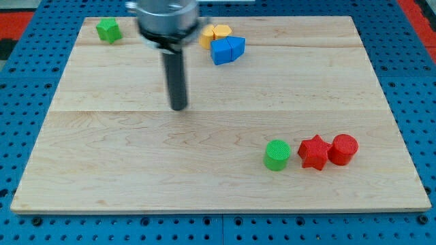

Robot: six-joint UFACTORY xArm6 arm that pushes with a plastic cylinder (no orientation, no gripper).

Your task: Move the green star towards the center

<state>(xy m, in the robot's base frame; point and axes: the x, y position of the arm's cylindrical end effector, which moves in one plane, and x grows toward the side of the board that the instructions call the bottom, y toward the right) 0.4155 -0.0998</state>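
Observation:
The green star sits near the board's top left corner. My tip rests on the wooden board, left of the middle, well below and to the right of the green star and not touching any block. The rod rises from the tip to the arm's round end at the view's top.
A yellow block and a blue block touch each other at the top middle. A green cylinder, a red star and a red cylinder stand in a row at the lower right.

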